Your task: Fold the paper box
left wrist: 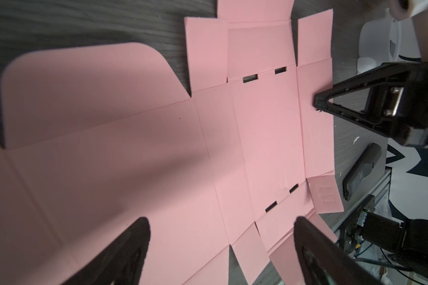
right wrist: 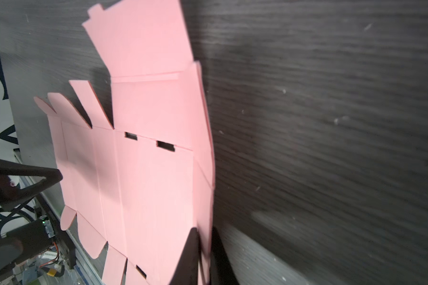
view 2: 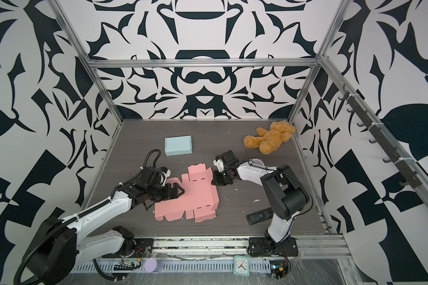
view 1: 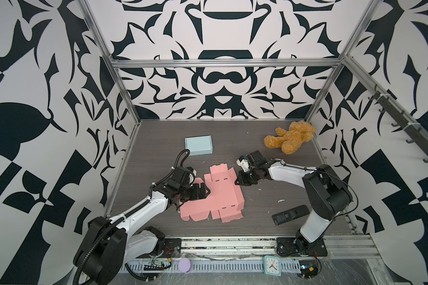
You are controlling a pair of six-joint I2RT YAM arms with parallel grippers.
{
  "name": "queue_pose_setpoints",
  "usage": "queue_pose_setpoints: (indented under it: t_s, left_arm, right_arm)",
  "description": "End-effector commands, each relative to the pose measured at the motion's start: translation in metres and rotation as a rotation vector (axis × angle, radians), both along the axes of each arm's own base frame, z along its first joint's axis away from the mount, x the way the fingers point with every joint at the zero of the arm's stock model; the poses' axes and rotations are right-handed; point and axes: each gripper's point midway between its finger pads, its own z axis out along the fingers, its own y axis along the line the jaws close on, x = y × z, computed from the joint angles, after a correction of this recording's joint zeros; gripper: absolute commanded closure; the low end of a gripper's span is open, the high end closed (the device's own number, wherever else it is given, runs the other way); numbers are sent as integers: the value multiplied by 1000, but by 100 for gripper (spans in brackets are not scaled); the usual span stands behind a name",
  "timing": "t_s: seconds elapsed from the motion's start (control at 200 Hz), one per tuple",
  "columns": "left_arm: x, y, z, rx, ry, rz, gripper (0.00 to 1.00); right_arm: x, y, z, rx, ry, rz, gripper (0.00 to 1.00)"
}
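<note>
Unfolded pink box blank (view 1: 221, 197) on table (view 1: 298, 156) — right gripper (view 1: 237, 182) pinches its raised right edge; left gripper (view 1: 206, 192) hovers over its left side, jaws spread wide.

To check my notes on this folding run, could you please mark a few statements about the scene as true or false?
1. The pink box blank lies unfolded, mostly flat on the table. True.
2. The left gripper is clamped on the blank. False: its jaws stand wide open over it.
3. The right gripper has its jaws pinched on the blank's edge. True.
4. The teddy bear sits on the blank. False: it lies apart, near the back right corner.
</note>
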Motion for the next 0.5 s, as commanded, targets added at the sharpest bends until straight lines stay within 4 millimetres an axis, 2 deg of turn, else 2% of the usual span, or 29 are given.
queue_pose_setpoints:
  t_s: [0.0, 0.28, 0.495]
  left_arm:
    - [-6, 0, -14, -8, 46, 9, 7]
    - [-10, 2, -32, -7, 75, 26, 8]
    - [-12, 2, -38, -9, 87, 27, 8]
  right_arm:
    - [3, 3, 7, 0, -22, 19, 82]
    - [-10, -2, 8, 28, 3, 1, 53]
    - [-25, -6, 3, 65, 38, -29, 46]
